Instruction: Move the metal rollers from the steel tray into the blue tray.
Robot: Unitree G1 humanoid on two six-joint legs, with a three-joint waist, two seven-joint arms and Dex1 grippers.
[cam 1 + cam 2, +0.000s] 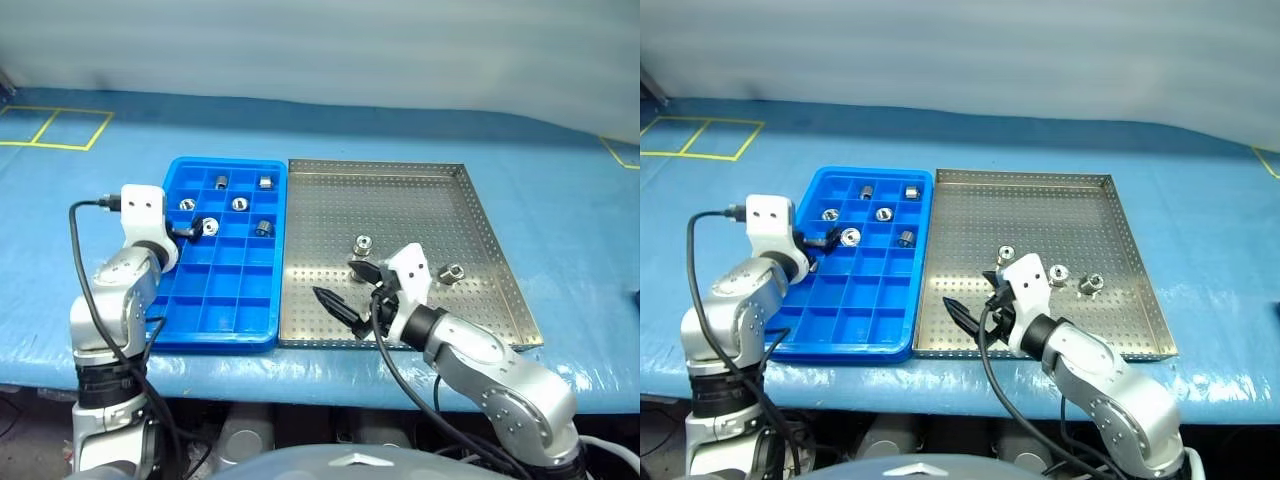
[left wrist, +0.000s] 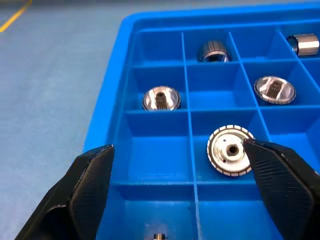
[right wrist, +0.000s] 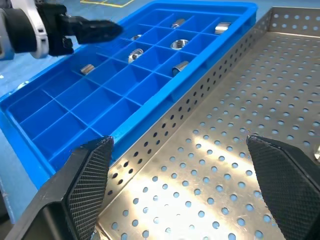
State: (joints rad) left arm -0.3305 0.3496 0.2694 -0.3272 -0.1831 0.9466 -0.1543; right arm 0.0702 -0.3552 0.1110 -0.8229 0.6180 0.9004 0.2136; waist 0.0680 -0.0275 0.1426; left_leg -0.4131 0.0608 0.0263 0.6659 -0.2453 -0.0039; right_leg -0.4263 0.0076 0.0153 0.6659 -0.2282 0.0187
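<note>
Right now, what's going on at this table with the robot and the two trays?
The robot is sorting metal rollers from the steel tray into the blue tray. Its left gripper is open over the blue tray, right beside a roller lying in a compartment. The right gripper hangs open over the steel tray's near edge, holding nothing. At least four rollers remain in the steel tray.
</note>
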